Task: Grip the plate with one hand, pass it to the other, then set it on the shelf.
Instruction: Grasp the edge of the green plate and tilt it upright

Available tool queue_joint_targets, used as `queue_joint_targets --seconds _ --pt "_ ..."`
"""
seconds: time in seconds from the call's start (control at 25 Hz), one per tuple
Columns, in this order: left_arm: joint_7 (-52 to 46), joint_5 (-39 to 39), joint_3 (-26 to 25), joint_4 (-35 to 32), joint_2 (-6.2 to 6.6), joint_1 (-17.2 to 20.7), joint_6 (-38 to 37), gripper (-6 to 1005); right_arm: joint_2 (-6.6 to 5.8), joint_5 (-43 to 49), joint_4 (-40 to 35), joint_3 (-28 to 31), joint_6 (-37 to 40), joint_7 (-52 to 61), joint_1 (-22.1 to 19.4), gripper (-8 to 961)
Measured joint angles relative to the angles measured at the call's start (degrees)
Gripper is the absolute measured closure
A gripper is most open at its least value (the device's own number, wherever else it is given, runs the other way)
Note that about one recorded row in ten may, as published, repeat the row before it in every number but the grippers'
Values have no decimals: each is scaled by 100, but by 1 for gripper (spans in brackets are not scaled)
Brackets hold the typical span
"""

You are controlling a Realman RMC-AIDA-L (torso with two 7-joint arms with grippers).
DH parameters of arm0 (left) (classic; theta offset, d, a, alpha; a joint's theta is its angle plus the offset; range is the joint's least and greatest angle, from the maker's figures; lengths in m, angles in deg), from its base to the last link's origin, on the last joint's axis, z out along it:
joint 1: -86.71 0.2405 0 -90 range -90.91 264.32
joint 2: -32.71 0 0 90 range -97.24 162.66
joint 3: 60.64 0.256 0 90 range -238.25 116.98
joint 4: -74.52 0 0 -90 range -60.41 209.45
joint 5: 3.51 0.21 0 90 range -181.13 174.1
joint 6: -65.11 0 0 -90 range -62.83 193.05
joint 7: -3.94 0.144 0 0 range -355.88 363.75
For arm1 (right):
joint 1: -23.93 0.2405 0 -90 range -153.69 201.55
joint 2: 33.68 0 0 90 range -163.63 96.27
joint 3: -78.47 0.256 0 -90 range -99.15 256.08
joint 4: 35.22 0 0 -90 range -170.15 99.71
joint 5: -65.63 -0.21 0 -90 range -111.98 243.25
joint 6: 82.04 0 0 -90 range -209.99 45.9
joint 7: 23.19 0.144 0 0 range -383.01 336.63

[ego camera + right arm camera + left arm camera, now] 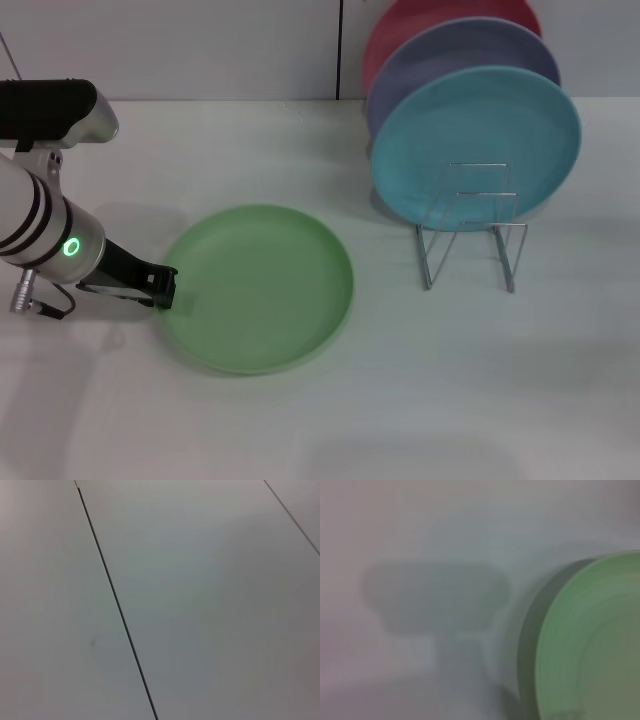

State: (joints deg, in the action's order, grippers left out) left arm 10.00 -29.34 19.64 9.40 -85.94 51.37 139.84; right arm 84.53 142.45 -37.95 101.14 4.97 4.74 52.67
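The green plate (260, 285) lay flat on the white table (400, 400), well apart from the wire rack (470, 240). The left gripper (163, 288) touched its rim; whether its fingers were open could not be told. It needed to clamp the rim firmly and lift slowly

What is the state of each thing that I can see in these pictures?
Light-green plate: flat on the table, left end effector at its left rim.
Left end effector: low at the plate's rim.
Right end effector: not in view.
Wire rack: upright, front slots free.
Turquoise plate: on edge in the rack.
Lavender plate: on edge behind turquoise.
Red plate: on edge, rearmost.
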Motion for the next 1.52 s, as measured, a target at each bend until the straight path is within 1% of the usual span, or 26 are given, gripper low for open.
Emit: queue_joint_targets --seconds 0.24,0.44,0.6,0.76,0.88,1.04,1.16,1.32,1.36,1.4,1.48,1.52 --pt "0 8 60 -17 7 0 1 834 0 0 0 -1 0 2 0 219" --pt "-7 134 89 -48 9 0 -3 839 0 0 0 -9 2 2 0 219" --pt "-7 135 89 -57 9 0 -4 930 0 0 0 -7 4 3 -11 219" --pt "-3 107 74 -130 11 52 -49 965 1 0 0 -8 7 20 -21 220" --pt "38 75 47 -202 16 106 -62 965 3 0 0 -9 8 43 -27 220" --pt "260 -170 -85 -265 31 212 -71 966 6 0 0 -12 9 76 -35 220" --pt "569 -506 -332 -277 31 352 -150 966 10 0 0 -21 9 81 -35 220" --pt "803 -748 -490 -291 32 460 -236 966 16 0 0 -32 9 82 -36 220" --pt "983 -937 -626 -293 34 557 -308 966 17 2 1 -36 9 82 -33 220" --pt "983 -937 -626 -293 34 557 -308 966 17 2 1 -36 9 82 -33 220" --pt "1264 -1253 -808 -299 35 700 -448 967 18 21 9 -44 1 82 -18 220" --pt "1264 -1253 -808 -299 35 700 -448 967 18 21 9 -44 1 82 -18 220"
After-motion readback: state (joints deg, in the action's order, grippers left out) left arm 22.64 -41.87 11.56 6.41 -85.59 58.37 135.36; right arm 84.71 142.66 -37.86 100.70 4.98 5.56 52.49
